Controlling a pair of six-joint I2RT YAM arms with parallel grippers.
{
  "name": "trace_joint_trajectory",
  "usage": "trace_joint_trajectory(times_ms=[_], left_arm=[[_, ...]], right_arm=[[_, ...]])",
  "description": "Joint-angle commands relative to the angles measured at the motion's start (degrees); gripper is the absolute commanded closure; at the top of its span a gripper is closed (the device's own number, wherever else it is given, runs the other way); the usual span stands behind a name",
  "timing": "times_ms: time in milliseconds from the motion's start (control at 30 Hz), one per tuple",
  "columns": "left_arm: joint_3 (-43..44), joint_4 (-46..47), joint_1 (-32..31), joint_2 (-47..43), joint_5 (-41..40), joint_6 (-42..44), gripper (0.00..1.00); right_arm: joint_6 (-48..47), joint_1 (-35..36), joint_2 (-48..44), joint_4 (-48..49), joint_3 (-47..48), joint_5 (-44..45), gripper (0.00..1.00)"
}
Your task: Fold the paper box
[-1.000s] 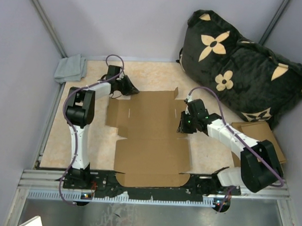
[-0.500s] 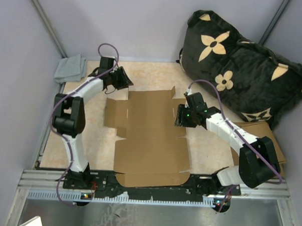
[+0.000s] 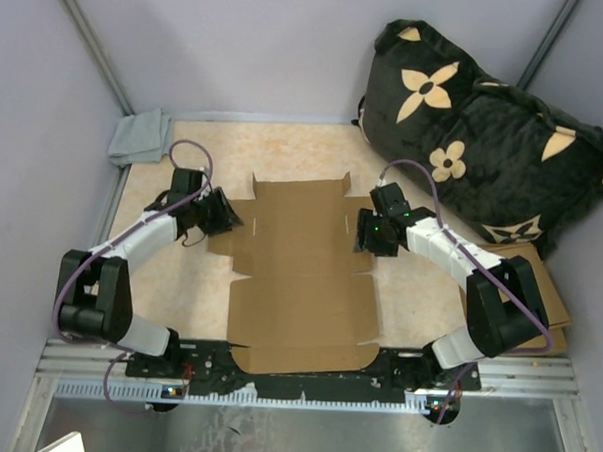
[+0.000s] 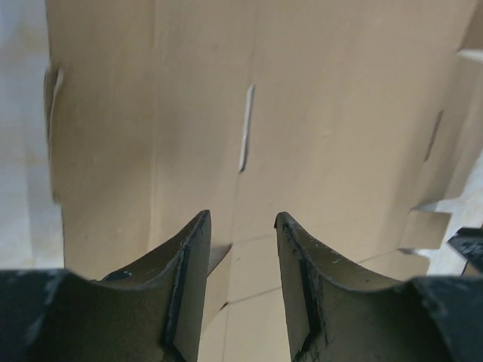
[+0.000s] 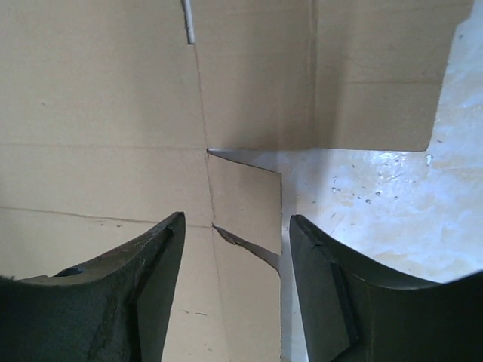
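Your paper box [image 3: 299, 276] lies flat and unfolded mid-table [image 3: 179, 281], near edge by the arm bases. Your left gripper [image 3: 225, 215] hovers over its left flap, 2 fingers spread above bare cardboard, pinching nothing. Your right gripper [image 3: 364, 232] sits at the right edge, fingers spread astride a small tab. A flowered black cushion [image 3: 476, 134] lies far right.

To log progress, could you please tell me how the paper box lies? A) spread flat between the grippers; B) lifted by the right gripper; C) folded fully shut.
A: the paper box lies flat, with the left gripper and right gripper open at its sides.
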Motion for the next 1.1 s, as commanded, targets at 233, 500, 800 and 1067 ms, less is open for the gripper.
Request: trace_joint_trajectory(times_ms=[233,500,800,1067], left_arm=[[-9.9,2.1,0.1,-5.7,2.9,-1.7,0.53],[-12.7,4.3,0.1,-5.1,5.3,-2.1,0.55],[-13.0,4.4,0.0,-5.7,8.5,-2.3,0.55],[-13.2,4.3,-0.4,-8.0,10.4,-3.5,0.56]], right_arm=[[-0.4,-1.5,1.4,4.1,-3.2,-2.4,0.42],[-1.6,-1.4,-0.4,7.3,-4.3,-8.4,0.46],[-2.1,0.6,-0.6,6.7,-1.9,-10.2,0.48],[-1.4,2.7,-0.8,7.0,0.2,-11.3,0.48]])
